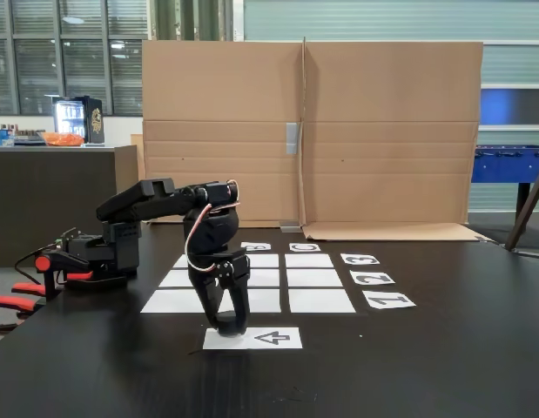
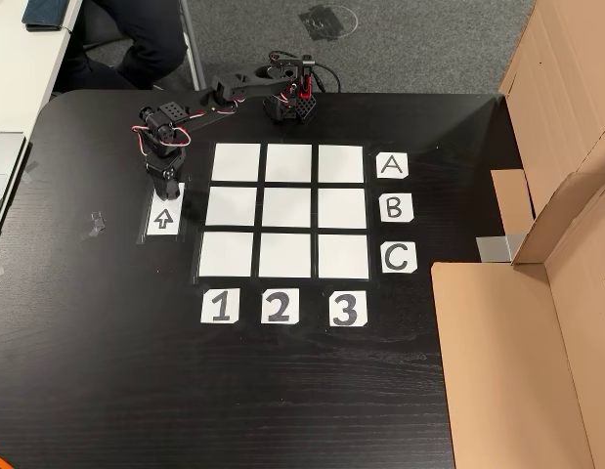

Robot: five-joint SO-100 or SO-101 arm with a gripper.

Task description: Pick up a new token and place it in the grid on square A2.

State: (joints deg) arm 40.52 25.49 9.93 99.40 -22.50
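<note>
**Token at the arrow sheet, gripper down over it**

The token cannot be picked out on its own. It is black, and the only likely spot for it is the end of the arrow sheet [image 1: 273,338] where the black gripper [image 1: 227,329] has its tips planted, so it merges with the fingers. A dark mass sits between the tips in the fixed view, but I cannot tell whether that is the token or only finger and shadow.

Judging from its kind, a small squat cap-like cylinder should be light and rigid. Its smooth round wall could squirt sideways from an off-centre pinch. The best hold looks to be across its width, low on the side wall, with the fingers straight down and the token centred between them.

The fingers bow apart higher up and converge toward the sheet. Whether they are clamped on anything or merely close together, the pictures do not show.

In the other view the gripper [image 2: 170,181] stands at the end of the arrow sheet [image 2: 163,217] opposite the printed arrow. The grid [image 2: 287,210] lies just beside the sheet, on the side away from the table [image 2: 107,371] edge. Square A2 [image 2: 288,163] is in the grid row nearest the arm's base, two squares across from the sheet. It is bare, so the placement is not yet done.
</note>
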